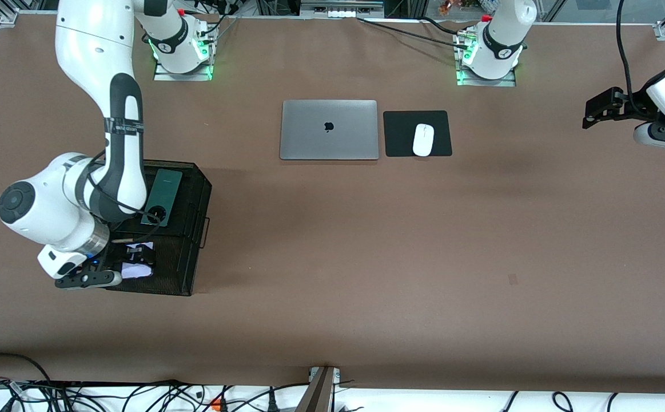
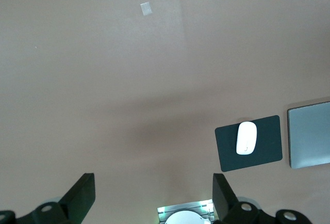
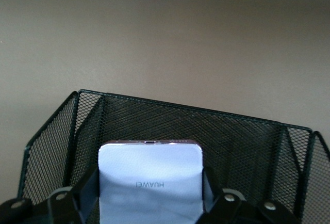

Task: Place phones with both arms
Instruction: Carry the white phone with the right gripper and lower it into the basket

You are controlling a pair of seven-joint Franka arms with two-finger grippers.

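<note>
My right gripper (image 1: 136, 262) is down inside the black mesh basket (image 1: 196, 252) at the right arm's end of the table. It is shut on the pale lilac-white phone (image 1: 138, 266), one finger on each side edge. In the right wrist view the phone (image 3: 149, 175) shows between the fingers of my right gripper (image 3: 149, 195), with mesh walls (image 3: 237, 141) around it. The dark green phone (image 1: 163, 191) lies flat in the same basket, partly hidden by the right arm. My left gripper (image 1: 592, 114) (image 2: 153, 185) hangs open and empty over the left arm's end of the table.
A closed grey laptop (image 1: 329, 129) (image 2: 309, 133) lies mid-table near the bases. Beside it, toward the left arm's end, a white mouse (image 1: 423, 139) (image 2: 246, 138) sits on a black pad (image 1: 401, 134) (image 2: 268, 144). Cables run along the table edge nearest the front camera.
</note>
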